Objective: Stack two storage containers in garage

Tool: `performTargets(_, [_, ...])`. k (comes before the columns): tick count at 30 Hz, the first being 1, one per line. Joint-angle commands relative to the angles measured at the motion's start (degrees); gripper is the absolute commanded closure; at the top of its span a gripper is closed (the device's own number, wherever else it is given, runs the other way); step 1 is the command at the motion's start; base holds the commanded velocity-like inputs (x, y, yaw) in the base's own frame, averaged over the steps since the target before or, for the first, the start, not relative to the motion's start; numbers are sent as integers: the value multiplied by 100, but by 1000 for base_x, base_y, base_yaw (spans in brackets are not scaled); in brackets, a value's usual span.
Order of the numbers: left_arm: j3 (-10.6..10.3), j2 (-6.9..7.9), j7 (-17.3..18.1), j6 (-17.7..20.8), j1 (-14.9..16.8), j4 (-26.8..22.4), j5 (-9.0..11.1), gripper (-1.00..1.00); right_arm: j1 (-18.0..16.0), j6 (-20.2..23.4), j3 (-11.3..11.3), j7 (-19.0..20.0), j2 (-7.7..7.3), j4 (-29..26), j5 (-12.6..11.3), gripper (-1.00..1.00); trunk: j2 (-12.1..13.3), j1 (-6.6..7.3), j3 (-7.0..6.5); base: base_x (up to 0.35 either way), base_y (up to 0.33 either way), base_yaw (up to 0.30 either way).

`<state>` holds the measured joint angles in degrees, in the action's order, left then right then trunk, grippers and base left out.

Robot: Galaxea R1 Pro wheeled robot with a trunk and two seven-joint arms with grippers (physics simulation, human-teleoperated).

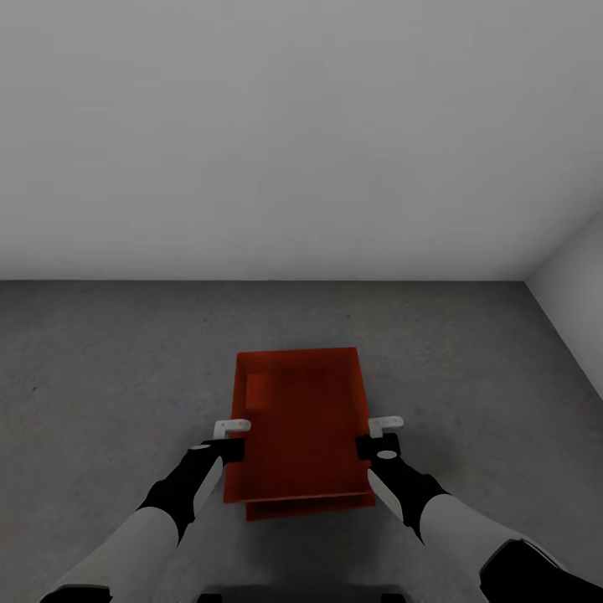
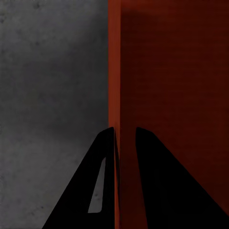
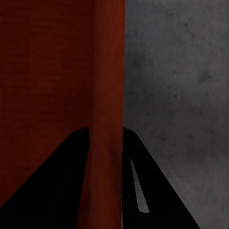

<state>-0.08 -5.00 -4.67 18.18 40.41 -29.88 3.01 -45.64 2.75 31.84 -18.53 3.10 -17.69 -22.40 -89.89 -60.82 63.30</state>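
While I hold position in the garage, plain white walls (image 1: 301,134) meet the dark grey mottled concrete floor (image 1: 109,368) ahead. My left gripper (image 1: 232,429) and right gripper (image 1: 385,425) are each nearly closed, pinching opposite long walls of the upper storage container (image 1: 301,419). A second container's edge (image 1: 310,507) shows just beneath it.

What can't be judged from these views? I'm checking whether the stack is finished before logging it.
- Head view: whether the upper container rests on the lower container or hangs above it; the upper one hides all but a near strip.
- Wrist views: whether left gripper and right gripper actually press the walls.
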Motion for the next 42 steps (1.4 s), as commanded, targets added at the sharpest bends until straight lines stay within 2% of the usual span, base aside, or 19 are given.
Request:
performTargets(1, [-107, -1, -43, -127, -7, 158, 119, 100, 3, 218, 147, -44, -2, 64, -144, 100, -1, -164, 5, 0, 0, 0])
performTargets(9, [-106, -1, -43, -121, -7, 158, 120, 100, 3, 241, 147, -25, -4, 64, -143, 100, -1, -164, 5, 0, 0, 0])
performTargets(10, [-106, -1, -43, -121, -7, 160, 120, 100, 3, 245, 147, -23, -4, 64, -142, -100, -1, -164, 5, 0, 0, 0])
performTargets(11, [-106, -1, -46, -116, -7, 175, 122, -100, 3, 252, 147, -24, -3, 64, -142, -100, -1, -164, 5, 0, 0, 0])
performTargets(16, [-119, 1, -45, -115, -7, 287, 122, -100, 3, 258, 150, -3, 4, 64, -142, -100, -1, -164, 5, 0, 0, 0])
performTargets(39, [-111, 8, -17, -113, -7, 193, 121, -100, 3, 252, 147, -10, -2, 64, -142, -100, -1, -164, 5, 0, 0, 0])
performTargets(42, [-108, 5, -18, -113, -7, 197, 121, -100, 3, 253, 147, -9, -2, 64, -142, -100, 119, -98, -49, 0, 0, 0])
